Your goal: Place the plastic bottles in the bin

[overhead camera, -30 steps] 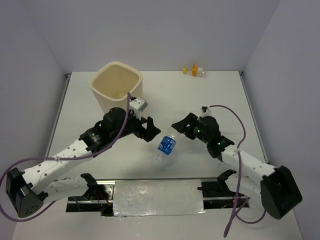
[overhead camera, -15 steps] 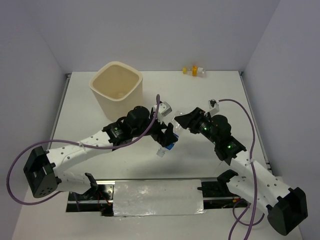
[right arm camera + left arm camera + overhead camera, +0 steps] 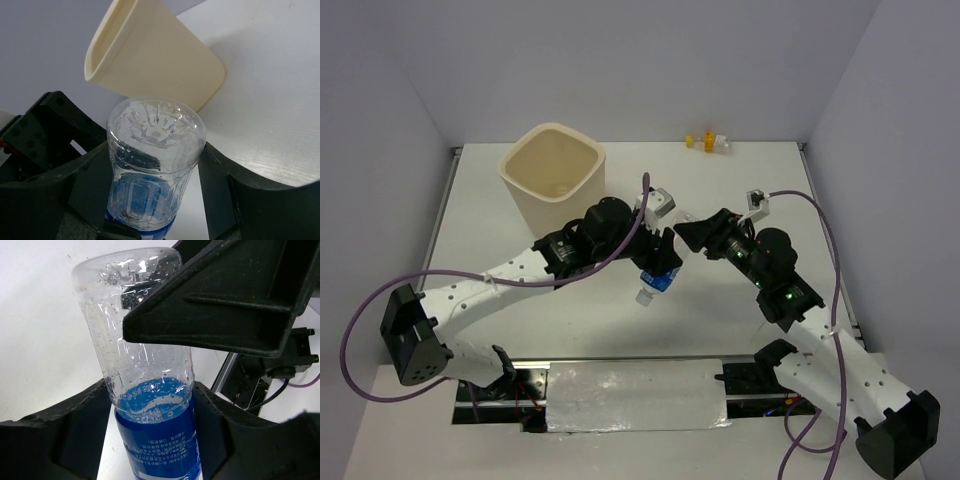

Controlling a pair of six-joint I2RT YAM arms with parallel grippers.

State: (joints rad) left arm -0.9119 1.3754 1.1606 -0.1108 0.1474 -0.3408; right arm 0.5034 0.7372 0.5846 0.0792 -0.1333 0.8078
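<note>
From above, I judge this to be a handover. The blue-label bottle (image 3: 654, 283) is to the right of the bin (image 3: 535, 205), nearer the arm bases, between the left claw (image 3: 658, 262) and the right claw (image 3: 682, 238).

In the left wrist view, the left claw presses the bottle on both sides.

In the right wrist view, the right claw grips it too, with its base toward the camera. Next, I think the right claw must let go.

I see the blue-label bottle (image 3: 145, 355) as clear, glossy plastic, ribbed and beaded with droplets, its label a shiny film. The left gripper (image 3: 150, 395) is matt black plastic, finely pebbled. The bin (image 3: 160, 55) is smooth cream plastic with a dull sheen. The table (image 3: 270, 100) looks matt white — faintly grained.
</note>
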